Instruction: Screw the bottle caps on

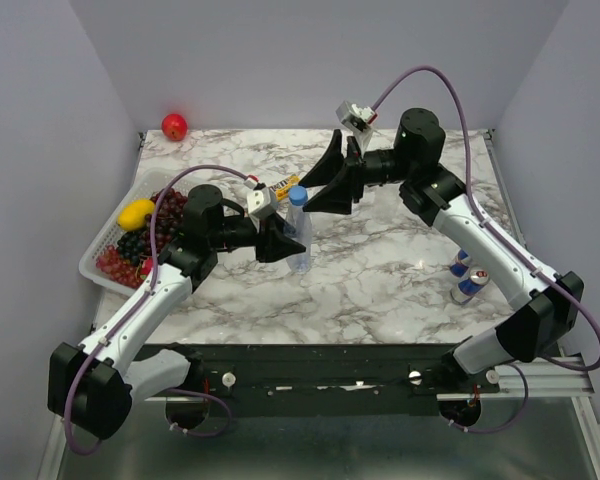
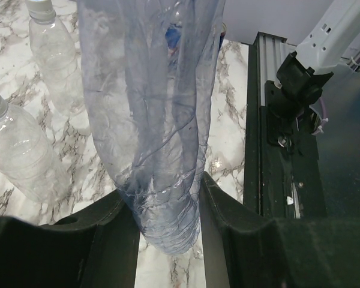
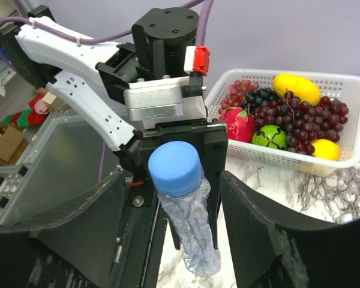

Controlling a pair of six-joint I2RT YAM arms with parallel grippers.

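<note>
A slim blue-tinted bottle (image 1: pixel 300 245) is held upright above the marble table, and my left gripper (image 1: pixel 280 240) is shut on its body. In the left wrist view the crinkled bottle (image 2: pixel 162 120) is pinched between the fingers of my left gripper (image 2: pixel 165 193). A blue cap (image 3: pixel 175 169) sits on the bottle's neck. My right gripper (image 3: pixel 172 180) is open with a finger on each side of the cap and a gap on both sides. From above, the right gripper (image 1: pixel 307 196) is level with the cap (image 1: pixel 297 194). Two colourless bottles (image 2: pixel 54 57) (image 2: pixel 21 156) show in the left wrist view.
A white basket (image 1: pixel 98 250) holding grapes, a lemon and other fruit sits at the left of the table. A red apple (image 1: pixel 174 126) lies in the far left corner. Two blue-and-silver cans (image 1: pixel 470 275) stand under the right arm.
</note>
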